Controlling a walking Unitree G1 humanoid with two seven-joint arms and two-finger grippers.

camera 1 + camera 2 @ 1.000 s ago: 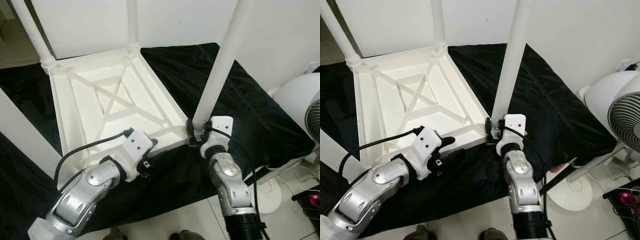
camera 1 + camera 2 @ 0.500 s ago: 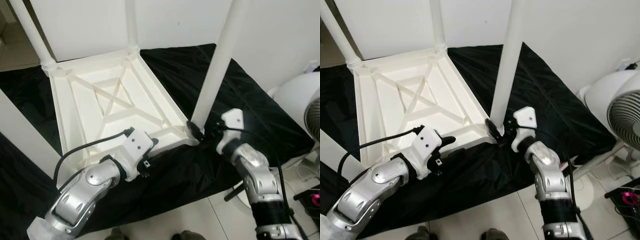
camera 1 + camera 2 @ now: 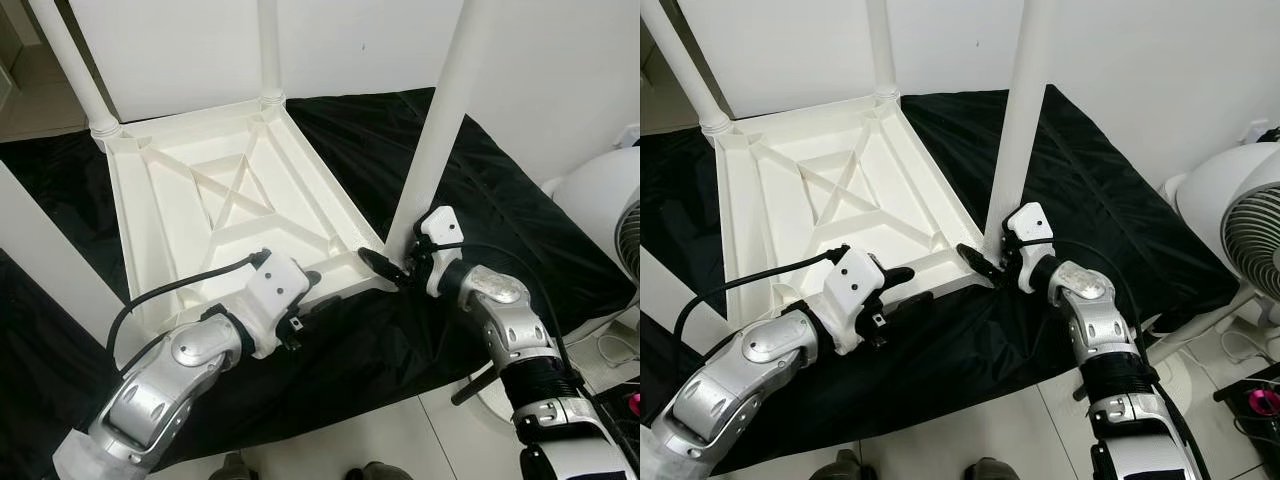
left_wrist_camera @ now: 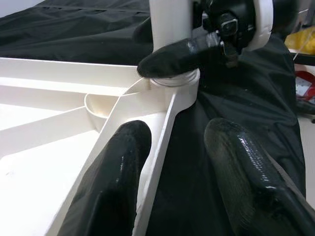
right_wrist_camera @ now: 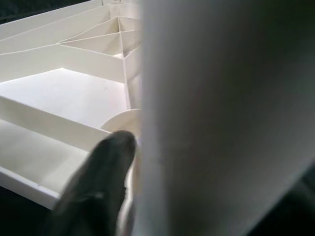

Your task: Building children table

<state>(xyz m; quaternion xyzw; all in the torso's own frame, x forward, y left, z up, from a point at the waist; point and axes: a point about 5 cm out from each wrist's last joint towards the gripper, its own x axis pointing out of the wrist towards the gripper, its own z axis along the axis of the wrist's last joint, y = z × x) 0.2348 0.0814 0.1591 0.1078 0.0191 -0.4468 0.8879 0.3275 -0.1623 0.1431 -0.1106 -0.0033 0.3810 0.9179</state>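
Observation:
A white plastic table top (image 3: pixel 200 215) lies upside down on a black cloth (image 3: pixel 500 200), with its legs standing up. My left gripper (image 3: pixel 310 295) is at the near rim, open. Its fingers (image 4: pixel 120 162) straddle that rim: one inside, the other outside over the cloth. My right gripper (image 3: pixel 395 262) is at the foot of the near right leg (image 3: pixel 440 130), where it enters the corner socket. One black finger (image 5: pixel 101 182) is just off the leg's side facing the table; the other is hidden behind the leg (image 5: pixel 221 123).
Further white legs rise at the far left corner (image 3: pixel 70 65), the far middle (image 3: pixel 268 50) and the near left (image 3: pixel 40 250). A white fan (image 3: pixel 1240 215) on its stand is close by on the right. A tiled floor lies in front of the cloth.
My right gripper left the leg's foot, swung out to the right, then came back to it with the wrist turned, finger pointing left. The left arm has stayed put.

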